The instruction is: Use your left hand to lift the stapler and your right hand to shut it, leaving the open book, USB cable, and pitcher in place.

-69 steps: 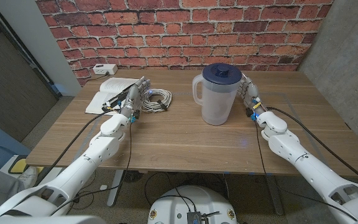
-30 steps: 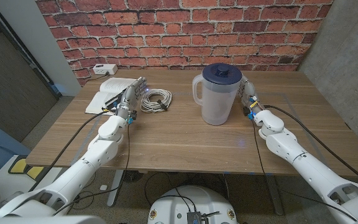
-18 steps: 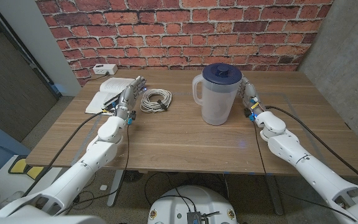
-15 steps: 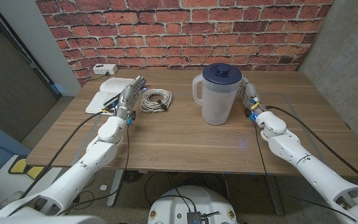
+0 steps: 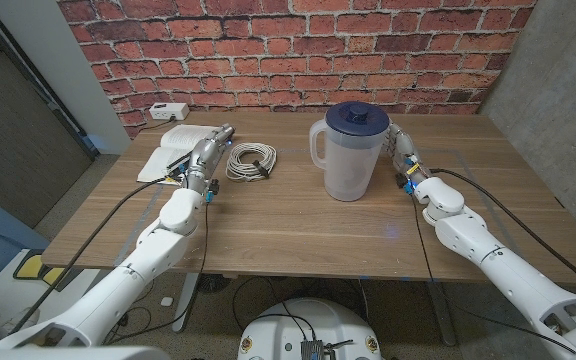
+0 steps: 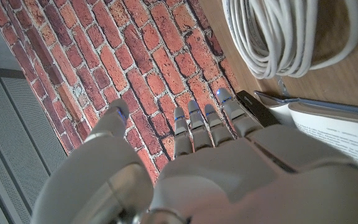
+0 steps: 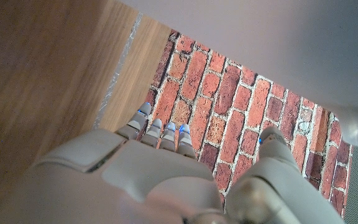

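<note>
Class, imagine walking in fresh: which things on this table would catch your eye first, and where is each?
The clear pitcher with its dark blue lid stands tall at the table's middle, beside the right hand. Over on the left, a coiled white USB cable lies beside an open book, with the left hand between them.

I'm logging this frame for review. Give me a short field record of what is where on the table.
left hand: over the open book's right edge, fingers apart, holding nothing
right hand: beside the pitcher, empty
open book: far left of table
USB cable: coiled, right of book
pitcher: upright, lid on, table centre
stapler: cannot tell
</note>
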You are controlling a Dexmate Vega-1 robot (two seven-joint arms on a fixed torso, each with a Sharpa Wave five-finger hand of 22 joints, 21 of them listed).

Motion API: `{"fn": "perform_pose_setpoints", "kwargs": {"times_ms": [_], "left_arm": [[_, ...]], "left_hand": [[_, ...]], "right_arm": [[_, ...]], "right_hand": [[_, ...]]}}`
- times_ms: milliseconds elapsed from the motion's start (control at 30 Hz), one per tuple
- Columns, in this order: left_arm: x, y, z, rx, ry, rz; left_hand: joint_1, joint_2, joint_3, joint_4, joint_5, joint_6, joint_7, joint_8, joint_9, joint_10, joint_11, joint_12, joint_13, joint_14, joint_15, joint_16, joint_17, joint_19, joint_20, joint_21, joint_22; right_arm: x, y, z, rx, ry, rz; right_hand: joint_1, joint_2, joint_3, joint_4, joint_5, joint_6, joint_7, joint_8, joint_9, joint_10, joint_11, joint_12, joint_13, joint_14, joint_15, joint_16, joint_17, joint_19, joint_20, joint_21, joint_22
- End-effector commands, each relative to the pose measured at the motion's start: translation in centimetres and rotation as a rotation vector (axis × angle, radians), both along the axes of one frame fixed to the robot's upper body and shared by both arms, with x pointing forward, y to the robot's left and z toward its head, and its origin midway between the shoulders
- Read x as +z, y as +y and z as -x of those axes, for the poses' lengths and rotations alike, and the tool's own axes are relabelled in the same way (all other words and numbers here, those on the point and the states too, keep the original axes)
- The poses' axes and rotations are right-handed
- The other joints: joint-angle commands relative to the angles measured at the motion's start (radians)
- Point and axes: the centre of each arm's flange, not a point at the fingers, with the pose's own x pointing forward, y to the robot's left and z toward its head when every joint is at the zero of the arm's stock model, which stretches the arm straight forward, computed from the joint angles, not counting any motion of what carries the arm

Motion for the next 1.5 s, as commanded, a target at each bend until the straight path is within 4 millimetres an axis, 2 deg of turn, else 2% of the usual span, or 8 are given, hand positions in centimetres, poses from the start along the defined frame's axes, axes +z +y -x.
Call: {"fn": "perform_pose_setpoints", "kwargs": {"times_ms": [33,333,433,633,1000,1100,1333,1500], "left_arm": [[0.5,0.8,1.0,0.09,-0.009,-0.036],[1.3,1.7,1.7,0.155,-0.022,-0.093],[1.5,1.9,2.0,0.175,-0.031,-0.102],[1.2,2.3,2.5,0.204,-0.025,-0.105],[0.9,3.9,3.7,0.289,-0.003,-0.135],[0.9,4.1,3.8,0.307,0.006,-0.139],[0.8,4.3,4.3,0.365,0.016,-0.157],[0.9,4.4,4.7,0.398,0.032,-0.165]], "left_hand": [[0.01,-0.024,-0.016,0.001,-0.01,-0.016,-0.013,-0.007,0.002,-0.015,-0.006,-0.01,0.004,0.0,-0.032,-0.003,0.003,0.013,0.0,-0.013,0.004],[0.02,-0.043,-0.036,0.009,-0.015,-0.05,-0.026,-0.017,0.005,-0.059,-0.016,-0.035,0.007,0.035,-0.033,0.007,0.005,0.023,0.0,-0.03,0.005],[0.021,-0.047,-0.042,0.011,-0.016,-0.047,-0.02,-0.014,0.006,-0.068,-0.016,-0.04,0.007,0.045,-0.03,0.01,0.006,0.026,0.001,-0.034,0.005],[0.017,-0.059,-0.061,0.018,-0.016,-0.079,-0.015,-0.02,0.008,-0.096,-0.007,-0.053,0.01,0.027,-0.025,0.002,0.007,0.044,-0.016,-0.042,0.006],[0.021,-0.068,-0.08,0.021,-0.013,-0.085,-0.012,-0.013,0.009,-0.079,-0.011,-0.047,0.015,0.041,-0.03,0.006,0.008,0.083,-0.031,-0.049,0.005],[0.03,-0.069,-0.092,0.022,-0.011,-0.089,0.001,-0.011,0.01,-0.057,-0.019,-0.037,0.023,0.078,-0.027,0.016,0.009,0.147,-0.025,-0.043,0.004],[0.038,-0.067,-0.096,0.022,-0.009,-0.092,0.006,-0.01,0.011,-0.059,-0.014,-0.037,0.027,0.078,-0.023,0.013,0.009,0.144,-0.018,-0.053,0.004],[0.027,-0.111,-0.128,0.021,0.003,-0.101,-0.006,-0.01,0.012,-0.067,-0.025,-0.04,0.032,0.075,-0.032,0.009,0.01,0.148,-0.029,-0.067,0.003]], "right_arm": [[0.0,-0.8,0.0,-0.012,-0.004,-0.005],[0.4,-0.8,0.1,-0.012,-0.007,-0.003],[0.6,-0.9,0.2,-0.022,-0.018,0.004],[1.0,-1.1,0.3,-0.013,-0.02,0.015],[0.9,-1.5,0.2,-0.004,-0.015,0.032],[0.8,-1.6,0.1,-0.001,-0.016,0.031],[0.5,-2.2,-0.1,-0.002,-0.011,0.026],[0.3,-2.4,-0.1,-0.018,-0.006,0.043]], "right_hand": [[0.012,-0.002,0.0,-0.004,0.002,0.0,0.006,0.005,0.001,0.001,0.001,-0.005,0.005,-0.008,-0.014,-0.003,0.0,-0.001,0.0,-0.006,0.003],[0.02,-0.003,-0.001,-0.004,0.001,-0.023,-0.003,-0.004,0.001,-0.008,-0.005,-0.012,0.005,-0.008,-0.014,-0.006,-0.001,0.003,0.001,-0.017,0.003],[0.031,-0.003,-0.004,-0.002,0.001,-0.012,-0.008,0.002,0.002,0.069,-0.014,0.012,0.008,-0.003,-0.023,-0.008,-0.002,0.01,0.002,-0.036,0.004],[0.036,-0.004,-0.007,-0.001,0.0,-0.009,-0.022,0.003,0.003,0.035,-0.015,-0.005,0.01,-0.002,-0.024,-0.01,-0.002,0.02,0.005,-0.046,0.004],[0.041,-0.005,-0.011,0.001,0.0,-0.008,-0.008,0.003,0.003,0.034,0.009,-0.009,0.009,0.006,-0.005,-0.011,-0.003,0.029,0.008,-0.057,0.004],[0.042,-0.005,-0.012,0.001,0.0,-0.011,-0.005,0.001,0.003,0.033,0.009,-0.01,0.009,0.004,-0.005,-0.012,-0.003,0.029,0.008,-0.06,0.004],[0.043,-0.005,-0.013,0.002,0.0,-0.016,-0.006,-0.001,0.003,0.032,0.009,-0.012,0.009,0.004,-0.005,-0.014,-0.003,0.029,0.009,-0.065,0.004],[0.044,-0.005,-0.014,0.002,0.0,-0.017,-0.007,-0.001,0.003,0.032,0.008,-0.012,0.009,0.003,-0.006,-0.015,-0.003,0.03,0.009,-0.068,0.004]]}}
